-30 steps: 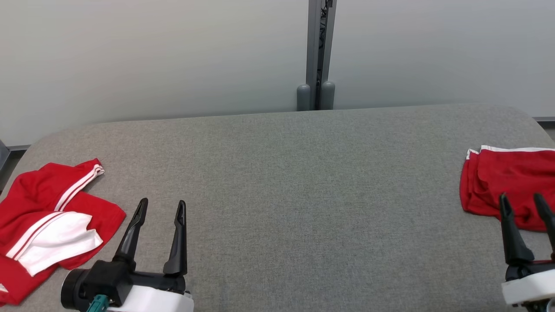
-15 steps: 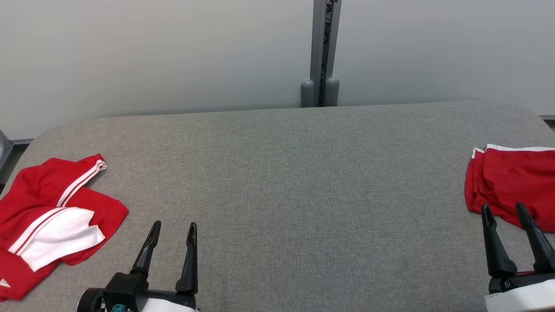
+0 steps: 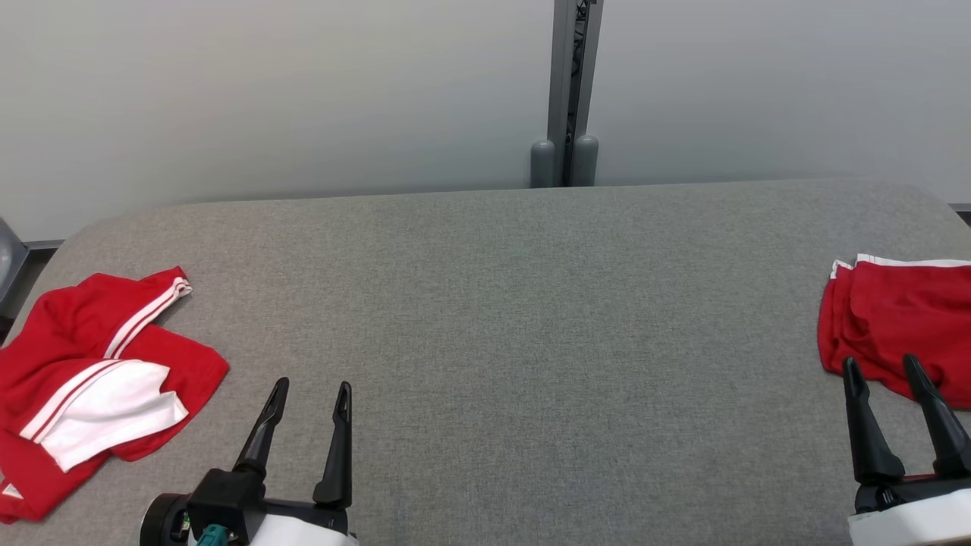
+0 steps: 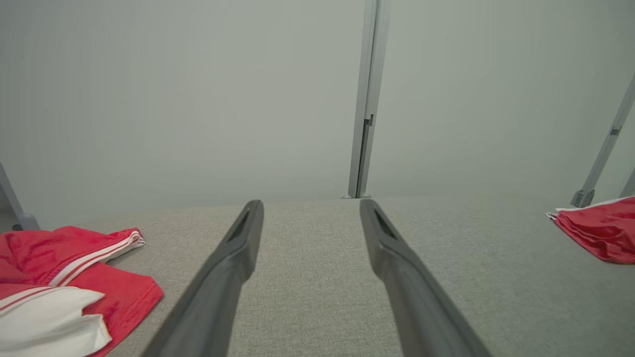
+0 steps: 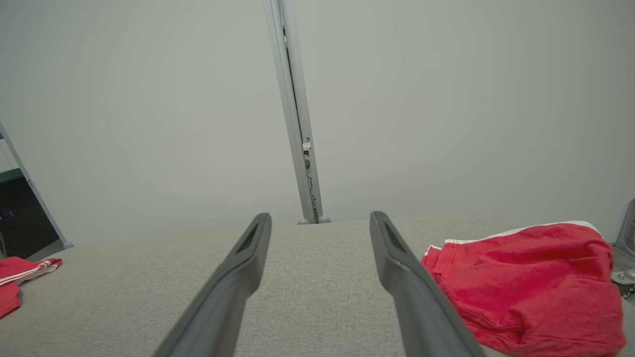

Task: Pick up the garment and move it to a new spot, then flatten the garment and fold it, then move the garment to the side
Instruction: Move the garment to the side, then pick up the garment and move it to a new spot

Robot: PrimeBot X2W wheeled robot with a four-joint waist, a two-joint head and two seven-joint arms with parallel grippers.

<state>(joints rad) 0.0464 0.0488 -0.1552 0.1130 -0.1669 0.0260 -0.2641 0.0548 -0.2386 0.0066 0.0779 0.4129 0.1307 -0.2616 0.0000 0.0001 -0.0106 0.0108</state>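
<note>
A crumpled red garment with white stripes and a white panel lies at the table's left edge, also seen in the left wrist view. A second red garment with white trim lies folded at the right edge, and fills the lower right of the right wrist view. My left gripper stands open over bare cloth, to the right of the crumpled garment and apart from it. My right gripper is open too, its fingertips at the folded garment's near edge. Nothing sits between either pair of fingers.
The table has a grey fabric top with rounded far corners. Behind it stand pale wall panels joined by a grey post. A wide stretch of bare cloth lies between the two garments.
Both grippers have drawn back toward the near edge, the left drifting right and the right drifting left. The camera has shifted slightly. Both garments lie as before.
</note>
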